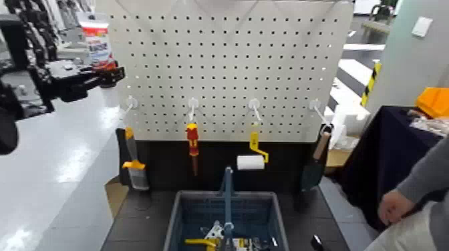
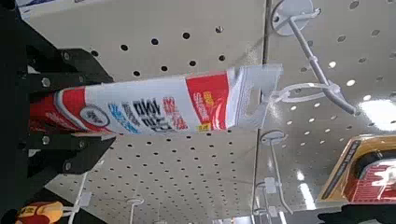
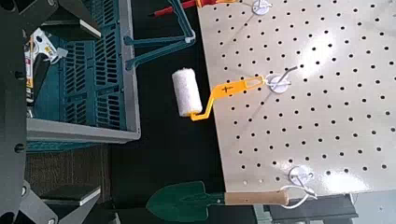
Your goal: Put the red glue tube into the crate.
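The red glue tube [image 2: 149, 107] is red-orange and white with dark print. My left gripper [image 2: 89, 107] is shut on it, one dark finger on each flat side. The tube's white hang tab still sits over a white wire hook [image 2: 313, 91] on the pegboard. In the head view the left gripper [image 1: 107, 72] is raised at the pegboard's upper left edge, with the tube [image 1: 95, 40] above it. The grey-blue crate [image 1: 200, 213] stands low in the middle, below the pegboard. My right gripper [image 3: 56, 107] is open beside the crate [image 3: 89, 75].
The white pegboard [image 1: 227, 60] carries a yellow-handled scraper [image 1: 133, 163], a red-and-yellow screwdriver [image 1: 192, 143], a paint roller [image 1: 251, 160] and a trowel [image 1: 315, 163]. The crate holds several tools. A person's hand [image 1: 394, 203] is at the right, by a dark-draped table [image 1: 381, 153].
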